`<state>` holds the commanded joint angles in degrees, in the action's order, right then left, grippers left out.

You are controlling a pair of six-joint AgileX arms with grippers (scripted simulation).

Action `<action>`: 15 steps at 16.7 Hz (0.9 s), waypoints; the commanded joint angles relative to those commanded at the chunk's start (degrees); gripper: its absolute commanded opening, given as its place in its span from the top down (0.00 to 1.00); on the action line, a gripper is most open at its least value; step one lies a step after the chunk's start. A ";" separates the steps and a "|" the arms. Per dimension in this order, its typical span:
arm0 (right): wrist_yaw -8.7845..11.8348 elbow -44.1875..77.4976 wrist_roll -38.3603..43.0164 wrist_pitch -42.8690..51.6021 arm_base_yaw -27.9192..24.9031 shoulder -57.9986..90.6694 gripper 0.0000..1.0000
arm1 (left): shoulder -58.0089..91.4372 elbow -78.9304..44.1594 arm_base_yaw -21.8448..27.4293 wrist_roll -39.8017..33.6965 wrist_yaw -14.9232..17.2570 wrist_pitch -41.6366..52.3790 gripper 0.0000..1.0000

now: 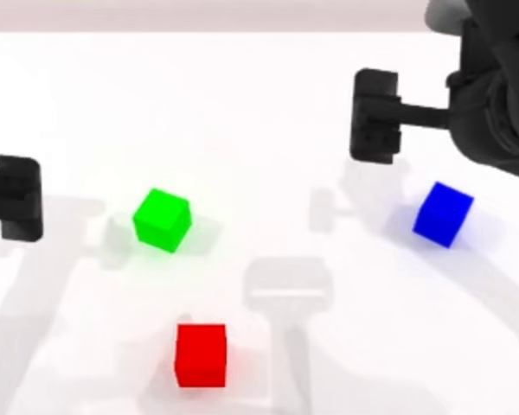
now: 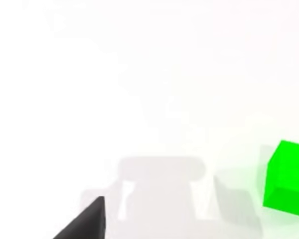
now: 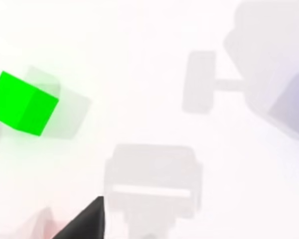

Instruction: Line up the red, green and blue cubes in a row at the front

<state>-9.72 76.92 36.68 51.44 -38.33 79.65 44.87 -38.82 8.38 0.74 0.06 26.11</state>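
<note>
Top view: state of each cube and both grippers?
red cube: flat on the table, front centre, free.
green cube: on the table, left of centre, turned askew, free.
blue cube: on the table at the right, askew, free.
left gripper: at the left edge, holding nothing.
right gripper: raised at the back right, holding nothing.

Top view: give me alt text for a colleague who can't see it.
Three cubes sit apart on a white table: green cube at left, red cube nearest the front, blue cube at right. The left claw is at the left edge; the right claw is above the table behind the blue cube.
</note>
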 joint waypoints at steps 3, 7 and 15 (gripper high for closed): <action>-0.63 -17.43 -8.86 -9.95 8.61 -20.19 0.00 | 18.92 -13.61 3.01 0.35 -0.02 10.02 0.00; 0.49 -39.78 -19.77 -23.22 19.41 -43.73 0.00 | 41.28 -30.34 6.85 0.77 0.02 22.53 0.00; 7.33 -70.99 -34.26 -46.13 34.72 -73.80 0.00 | 71.84 -57.02 12.52 1.28 0.10 39.71 0.00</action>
<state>-2.39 5.93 2.42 5.31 -3.61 5.85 116.72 -95.84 20.90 2.02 0.16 65.82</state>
